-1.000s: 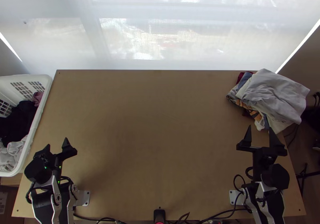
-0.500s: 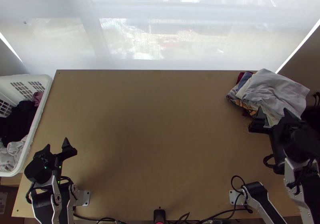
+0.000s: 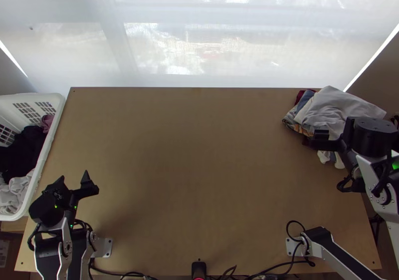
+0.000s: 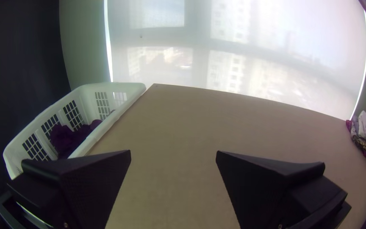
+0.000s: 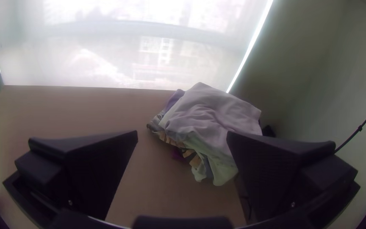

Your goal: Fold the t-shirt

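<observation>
jaws gape wide and empty on left gripper (image 3: 73,175) and right gripper (image 3: 326,141); far-right pale cloth (image 3: 331,105), long axis slanting far left to near right

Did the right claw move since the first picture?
Yes. The right claw moved up and right in the top view, now hiding part of the clothes pile.

From my remote station, I can read no text, brand, number or sign. At eight o'clock in the top view, a pale label-like patch (image 3: 4,253) stands on a brown surface (image 3: 15,257); its marks are illegible.
</observation>
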Robot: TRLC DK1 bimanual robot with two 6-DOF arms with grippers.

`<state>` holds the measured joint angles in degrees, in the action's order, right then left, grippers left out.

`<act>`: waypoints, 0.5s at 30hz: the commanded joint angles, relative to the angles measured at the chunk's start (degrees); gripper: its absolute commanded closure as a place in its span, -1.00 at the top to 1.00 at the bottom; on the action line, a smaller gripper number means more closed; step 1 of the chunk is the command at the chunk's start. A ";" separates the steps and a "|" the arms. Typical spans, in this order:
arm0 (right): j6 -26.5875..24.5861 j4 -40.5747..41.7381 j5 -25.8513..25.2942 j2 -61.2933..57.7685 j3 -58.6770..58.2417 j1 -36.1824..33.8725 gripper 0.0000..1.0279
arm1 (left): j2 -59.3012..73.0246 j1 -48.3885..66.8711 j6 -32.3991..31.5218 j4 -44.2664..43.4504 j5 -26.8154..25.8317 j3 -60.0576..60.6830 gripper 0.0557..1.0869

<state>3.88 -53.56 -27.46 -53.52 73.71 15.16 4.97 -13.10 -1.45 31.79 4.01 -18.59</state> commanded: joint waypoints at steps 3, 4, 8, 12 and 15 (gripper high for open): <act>0.34 -4.10 -0.05 -3.70 4.69 0.14 0.91 | 30.18 -8.52 0.14 -1.29 1.09 -19.03 0.90; 0.34 -4.18 -0.05 -3.70 4.69 0.05 0.91 | 34.58 -10.36 -0.48 -1.91 1.17 -22.28 0.90; 0.43 -5.06 0.04 -3.61 4.95 -0.22 0.90 | 51.01 -21.26 -2.41 -4.98 1.09 -33.09 0.93; 0.51 -6.38 0.04 -3.61 6.27 -0.22 0.90 | 64.81 -27.68 -3.12 -3.49 1.09 -41.79 0.92; 0.51 -7.00 0.13 -3.17 6.71 -0.66 0.90 | 73.95 -30.67 -2.77 -5.16 1.09 -47.24 0.92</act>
<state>4.29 -58.94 -27.46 -56.77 79.00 14.96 57.04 -34.35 -3.70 28.32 5.06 -52.07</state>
